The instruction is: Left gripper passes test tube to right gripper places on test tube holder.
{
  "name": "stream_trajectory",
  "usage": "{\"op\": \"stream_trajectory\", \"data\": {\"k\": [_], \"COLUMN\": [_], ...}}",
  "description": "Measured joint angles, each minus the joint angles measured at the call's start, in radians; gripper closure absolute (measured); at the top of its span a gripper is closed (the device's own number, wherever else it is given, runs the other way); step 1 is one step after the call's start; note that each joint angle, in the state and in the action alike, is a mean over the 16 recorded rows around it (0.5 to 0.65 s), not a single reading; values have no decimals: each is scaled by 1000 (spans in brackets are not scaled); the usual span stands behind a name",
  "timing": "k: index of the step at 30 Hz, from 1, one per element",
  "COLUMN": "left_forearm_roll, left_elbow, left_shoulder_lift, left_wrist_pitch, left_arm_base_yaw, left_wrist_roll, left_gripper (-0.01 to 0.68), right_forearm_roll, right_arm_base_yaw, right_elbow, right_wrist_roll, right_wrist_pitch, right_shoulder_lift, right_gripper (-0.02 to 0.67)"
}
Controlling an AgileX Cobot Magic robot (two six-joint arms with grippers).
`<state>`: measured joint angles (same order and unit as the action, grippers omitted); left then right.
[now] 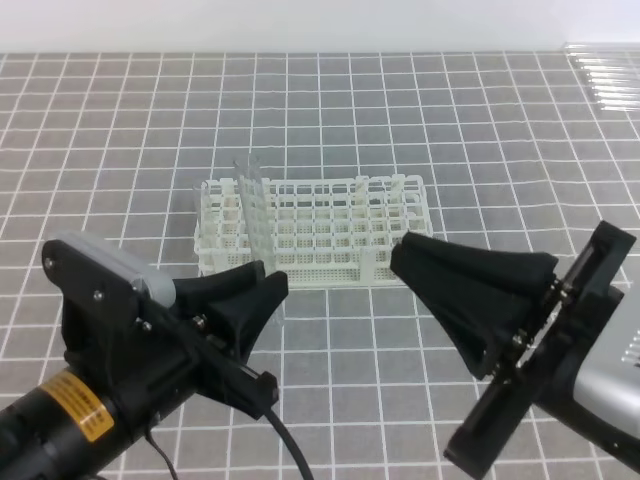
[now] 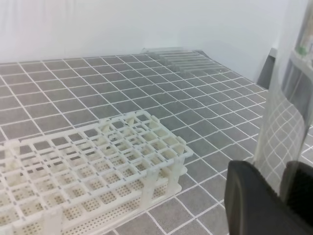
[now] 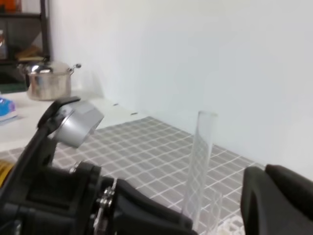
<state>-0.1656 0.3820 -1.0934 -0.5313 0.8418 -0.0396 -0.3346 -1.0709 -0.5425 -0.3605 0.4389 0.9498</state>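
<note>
tube [image 1: 252, 205]: upright, open end up
left claw [image 1: 268, 290]: closed on tube's lower part
right claw [image 1: 408, 252]: shut, empty, just beside rack [image 1: 315, 232]

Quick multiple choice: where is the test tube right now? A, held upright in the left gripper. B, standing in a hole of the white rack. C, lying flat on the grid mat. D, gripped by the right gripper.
A: the test tube stands upright out of the left gripper, whose fingers close on its lower end, in front of the rack; the right gripper stays apart from it.
</note>
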Motion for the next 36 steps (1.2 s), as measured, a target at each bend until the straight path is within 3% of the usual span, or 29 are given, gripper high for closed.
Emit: {"op": "stream_trajectory", "data": {"k": [18, 36], "left_forearm_roll": [-2, 6], "left_elbow": [-18, -17], "left_shoulder_lift": [-42, -47], "left_wrist_pitch": [-21, -18], "left_arm_base_yaw": [1, 1], "left_wrist_roll": [30, 11], "left_gripper": [668, 651], "right_forearm_roll": [-2, -94], "right_arm_base_yaw": [-6, 19], "right_elbow": [-150, -270], "right_wrist_roll": [68, 63], "right_wrist_pitch": [-34, -5], "right_shoulder_lift": [188, 375], "right_gripper": [266, 239]}}
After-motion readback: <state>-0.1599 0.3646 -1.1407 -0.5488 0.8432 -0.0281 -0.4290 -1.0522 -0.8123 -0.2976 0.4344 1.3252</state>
